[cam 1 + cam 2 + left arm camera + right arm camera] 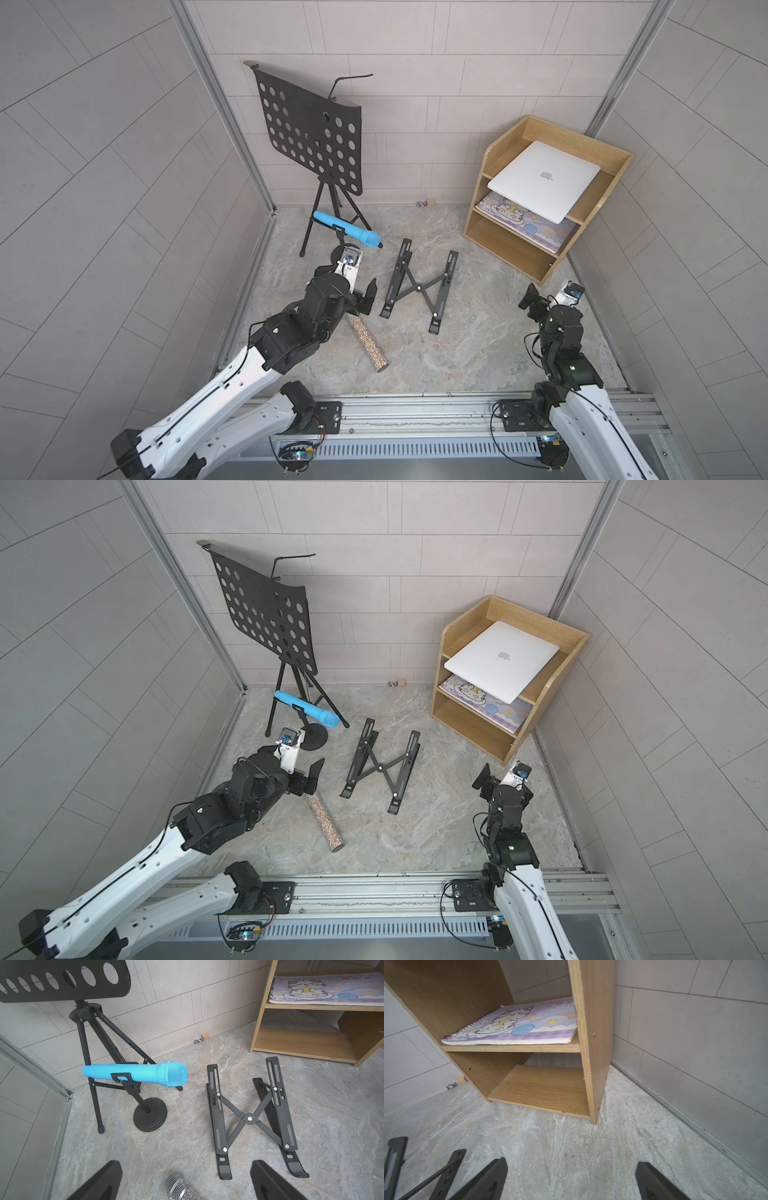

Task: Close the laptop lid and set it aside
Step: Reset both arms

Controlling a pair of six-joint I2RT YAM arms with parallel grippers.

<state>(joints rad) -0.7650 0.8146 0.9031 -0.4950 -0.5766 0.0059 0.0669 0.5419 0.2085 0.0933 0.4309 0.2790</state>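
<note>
In both top views the laptop [544, 180] lies on the top level of the wooden shelf [619, 164] at the far right. Its lid [519, 185] is down flat with the dark logo facing up, and its near corner juts past the front edge, over the purple cat notebook [536, 228] one level below. The black folding stand [419, 286] sits opened on the marbled table [478, 353], well apart from the laptop. The left fingers [371, 291] hang spread just beside the stand's left rail, above one end of a glitter microphone [368, 345] lying on the table. The right fingers [530, 296] hover near the shelf's near corner, grasping nothing. Beyond the left arm a blue microphone [347, 229] rests in a small holder before a perforated music stand [309, 137]. The left wrist view shows the left fingers [108, 1180] wide apart and empty. The glitter microphone's mesh head [178, 1186] lies between them, and the folding stand [249, 1118] and blue microphone [135, 1073] lie ahead. The right wrist view shows the right fingers [492, 1178] released over bare table, facing the shelf [591, 1043] with the notebook [519, 1026] on its middle level.
</note>
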